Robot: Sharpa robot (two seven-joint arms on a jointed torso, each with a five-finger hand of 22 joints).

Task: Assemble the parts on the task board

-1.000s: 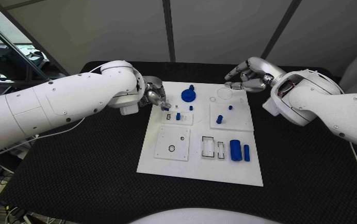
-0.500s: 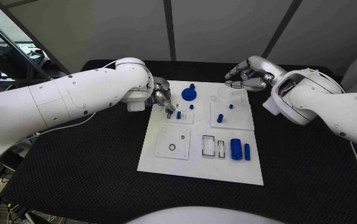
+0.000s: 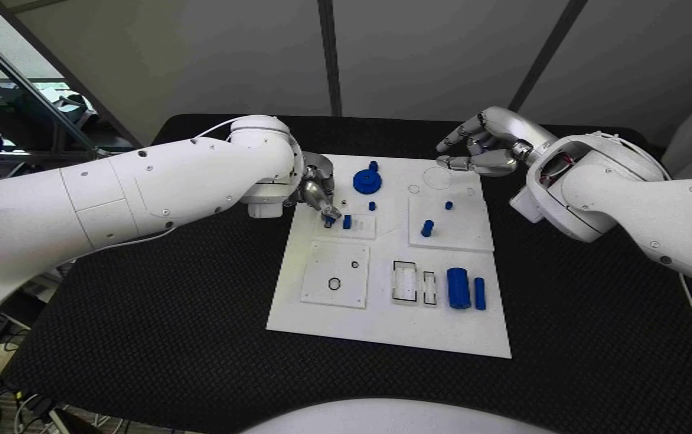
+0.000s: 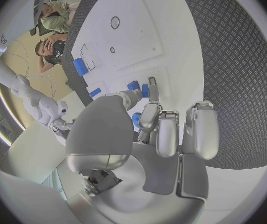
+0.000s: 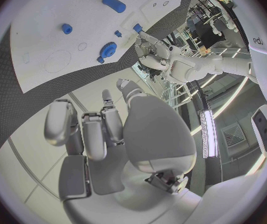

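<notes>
On the task board (image 3: 387, 329), left hand (image 3: 315, 194) pinching a small blue peg (image 3: 329, 220), right hand (image 3: 483, 151) curled, holding nothing.

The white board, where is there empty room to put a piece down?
The task board is bare along its near edge, below the blue cylinder and the slots. It is crowded at the far end, around the blue gear, where the left robot hand works.

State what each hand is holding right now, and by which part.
Left hand: fingertips down at a small blue part on the task board; whether it grips it cannot be told. Right hand: fingers curled, holding nothing.
</notes>
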